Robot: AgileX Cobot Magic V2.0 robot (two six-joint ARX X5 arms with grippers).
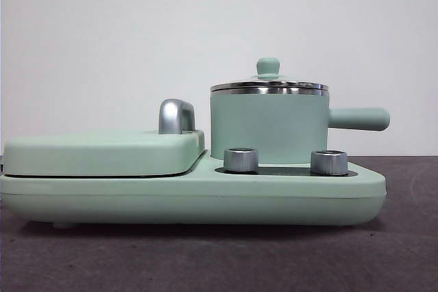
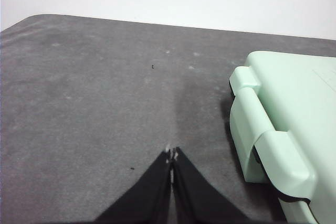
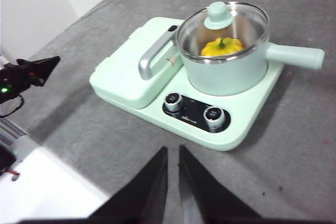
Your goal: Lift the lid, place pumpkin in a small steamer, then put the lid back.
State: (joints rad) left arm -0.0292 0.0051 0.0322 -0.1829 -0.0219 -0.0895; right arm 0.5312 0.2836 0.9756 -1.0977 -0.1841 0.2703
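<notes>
The small steamer [image 1: 267, 128] [image 3: 226, 74] stands on the right half of the long mint-green base, its straight handle pointing right. The glass lid [image 1: 269, 87] [image 3: 247, 24] sits closed on its steel rim, knob upward. Through the glass, the yellow pumpkin [image 3: 220, 47] rests inside the pot; the front view hides it. My right gripper [image 3: 173, 149] hangs shut and empty in front of the base's front edge. My left gripper [image 2: 171, 151] is shut over bare table, off the base's left end, holding nothing.
The base [image 1: 205, 196] carries a flat hinged cover [image 1: 102, 152] [image 2: 294, 103] with a steel handle [image 1: 176, 115] and two steel knobs [image 1: 241, 160] [image 1: 329, 163] at the front. Dark grey table surrounds it; the table's left edge shows in the right wrist view.
</notes>
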